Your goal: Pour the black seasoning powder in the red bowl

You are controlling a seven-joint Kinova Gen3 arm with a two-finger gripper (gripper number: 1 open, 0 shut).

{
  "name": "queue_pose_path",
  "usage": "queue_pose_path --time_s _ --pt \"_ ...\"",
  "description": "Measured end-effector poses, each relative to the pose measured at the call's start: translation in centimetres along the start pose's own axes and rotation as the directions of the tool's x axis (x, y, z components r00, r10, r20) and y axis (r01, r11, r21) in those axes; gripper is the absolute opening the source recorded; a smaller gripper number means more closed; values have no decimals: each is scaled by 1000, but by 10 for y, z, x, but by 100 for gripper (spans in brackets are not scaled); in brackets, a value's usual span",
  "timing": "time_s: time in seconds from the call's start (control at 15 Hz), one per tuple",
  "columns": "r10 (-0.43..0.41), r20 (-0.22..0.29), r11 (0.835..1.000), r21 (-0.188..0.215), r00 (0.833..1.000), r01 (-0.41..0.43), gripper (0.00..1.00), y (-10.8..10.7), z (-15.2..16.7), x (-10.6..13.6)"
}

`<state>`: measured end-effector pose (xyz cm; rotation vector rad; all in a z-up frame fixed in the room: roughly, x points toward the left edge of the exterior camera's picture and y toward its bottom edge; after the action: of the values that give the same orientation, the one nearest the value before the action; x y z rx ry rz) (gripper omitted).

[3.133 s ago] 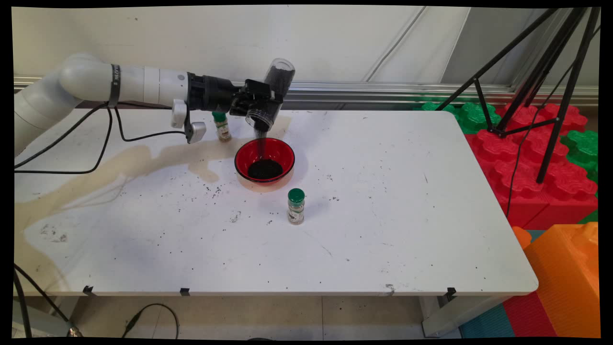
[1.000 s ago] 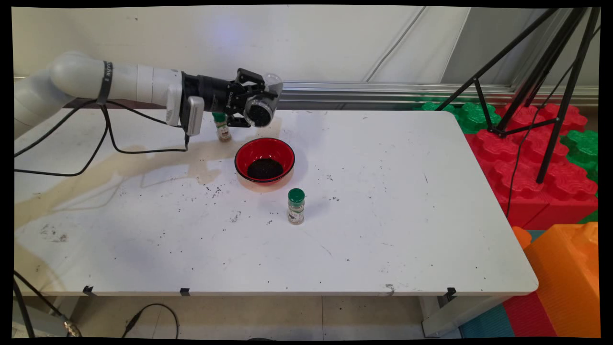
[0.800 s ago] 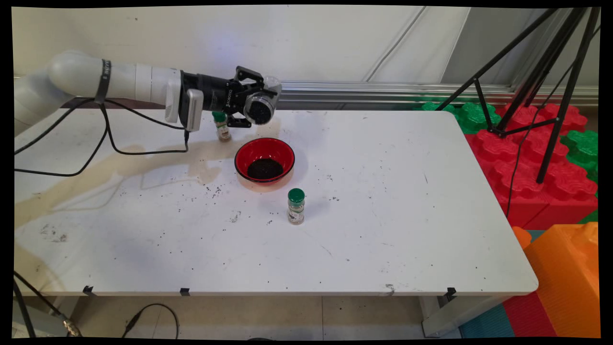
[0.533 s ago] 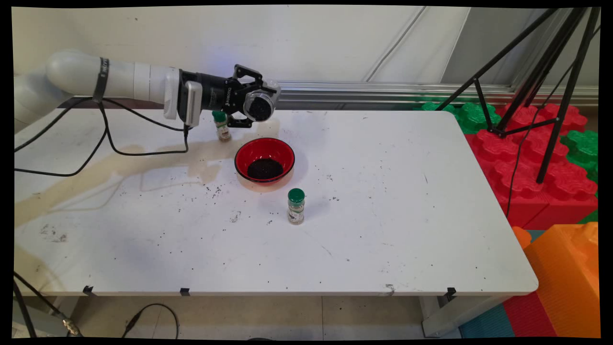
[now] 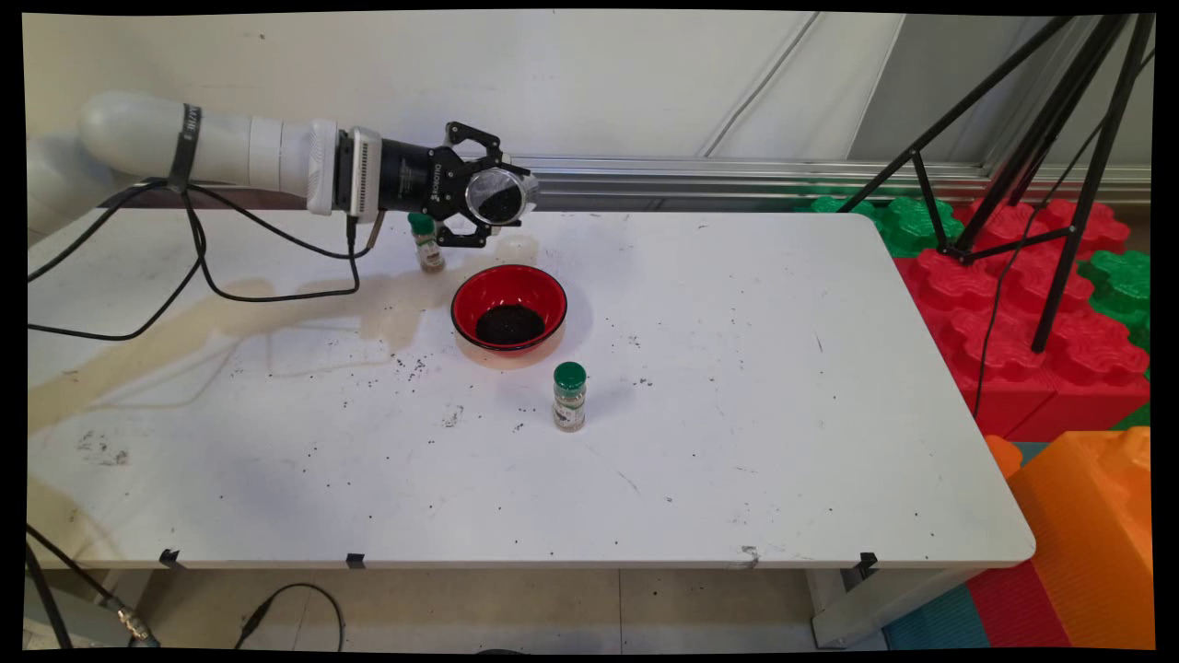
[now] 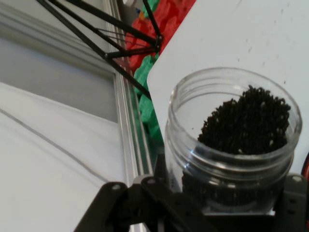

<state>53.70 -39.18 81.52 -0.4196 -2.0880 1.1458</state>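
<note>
My gripper (image 5: 488,198) is clamped on a clear, lidless jar (image 5: 498,195), one finger on either side of its body; in the hand view the jar (image 6: 231,145) rises out of the black linkage with its mouth open and a heap of dark granules (image 6: 246,121) banked against one side, so it is partly full. In the main view the jar is held in the air above the far part of the white table (image 5: 737,414), tipped so that its mouth faces the camera. The red bowl (image 5: 508,308) sits on the table at about 6 o'clock from the jar, near but apart from it, and holds a dark pile (image 5: 509,324) of what looks like the same granules. Judging from that alone: some of the contents are in the bowl, some are left in the jar, and nothing is falling between them now. A small green-capped spice bottle (image 5: 425,241) stands upright at about 8 o'clock from my gripper, close to it. A second green-capped bottle (image 5: 569,396) stands upright at about 5 o'clock from the bowl, apart from it. Loose dark specks are scattered over the tabletop round the bowl. Pose: my forearm reaches in roughly level from 9 o'clock, wrist in line with it, black cables (image 5: 193,267) hanging beneath.
</note>
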Motion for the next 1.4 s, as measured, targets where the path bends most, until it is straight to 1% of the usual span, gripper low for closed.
queue_pose_path --time_s 0.13,0.33,0.4,0.53,0.67,0.73,0.93,1.0,1.13,1.2,1.27,1.4 --pt "-67 -11 998 -2 998 67 0 0 -2 1" --pt "-158 -27 987 -5 987 158 0 -1 -4 2" --pt "-191 -33 982 -6 981 191 0 -1 -5 3" --pt "-268 -44 963 -10 962 268 0 -1 -7 4" --pt "-322 -51 947 -15 945 322 0 -1 -8 4" --pt "-353 -54 936 -17 934 352 0 -1 -9 4" --pt "-456 -63 890 -28 888 455 0 -1 -13 5" --pt "-495 -67 869 -32 866 494 0 -1 -14 5" --pt "-549 -72 835 -38 832 548 0 -1 -17 5" --pt "-567 -74 824 -39 821 565 0 -1 -18 5" --pt "-591 -76 807 -42 803 590 0 -1 -19 5" --pt "-642 -80 767 -48 762 640 0 -1 -22 5"
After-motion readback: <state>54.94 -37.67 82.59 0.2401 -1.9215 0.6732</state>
